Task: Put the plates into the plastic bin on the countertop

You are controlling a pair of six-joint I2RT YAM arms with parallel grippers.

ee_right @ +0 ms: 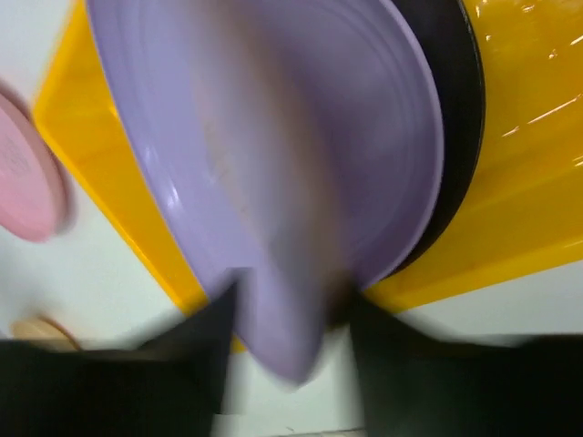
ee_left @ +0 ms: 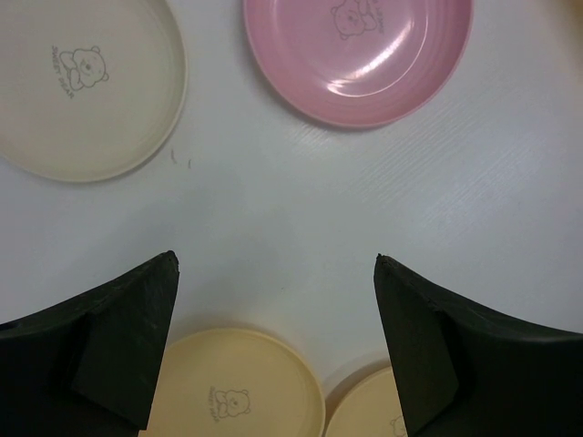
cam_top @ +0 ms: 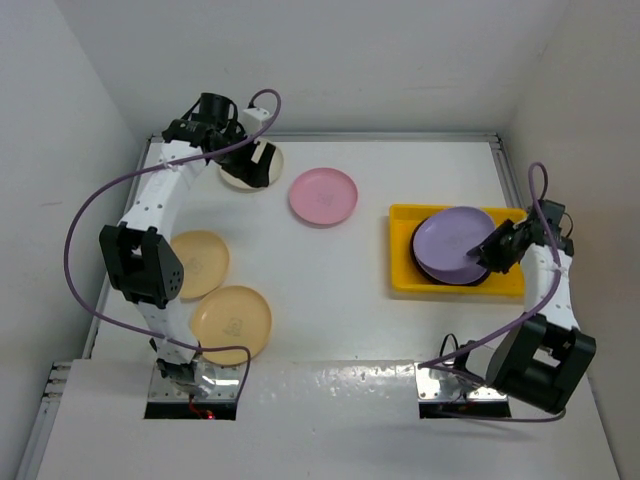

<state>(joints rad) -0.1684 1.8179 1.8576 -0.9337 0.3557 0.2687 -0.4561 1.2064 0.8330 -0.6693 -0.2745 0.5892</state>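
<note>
The yellow plastic bin point(cam_top: 405, 250) stands at the right of the white countertop point(cam_top: 340, 290). In it two lavender plates are over one dark plate point(cam_top: 440, 272). My right gripper point(cam_top: 492, 248) is at the upper lavender plate's right rim. In the blurred right wrist view this upper plate point(ee_right: 301, 137) sits tilted over a dark plate point(ee_right: 453, 100) and the bin point(ee_right: 519, 182), its rim between my fingers point(ee_right: 291, 300). My left gripper point(cam_top: 250, 160) hangs open over the cream plate point(cam_top: 240, 178). The left wrist view shows open jaws point(ee_left: 276, 273), the cream plate point(ee_left: 82, 82) and the pink plate point(ee_left: 360, 55).
The pink plate point(cam_top: 323, 196) lies at the middle back. Two tan-yellow plates point(cam_top: 198, 263) point(cam_top: 232, 322) lie at the left beside my left arm, and show in the left wrist view point(ee_left: 237, 387) point(ee_left: 369, 411). White walls close the table at the back and sides.
</note>
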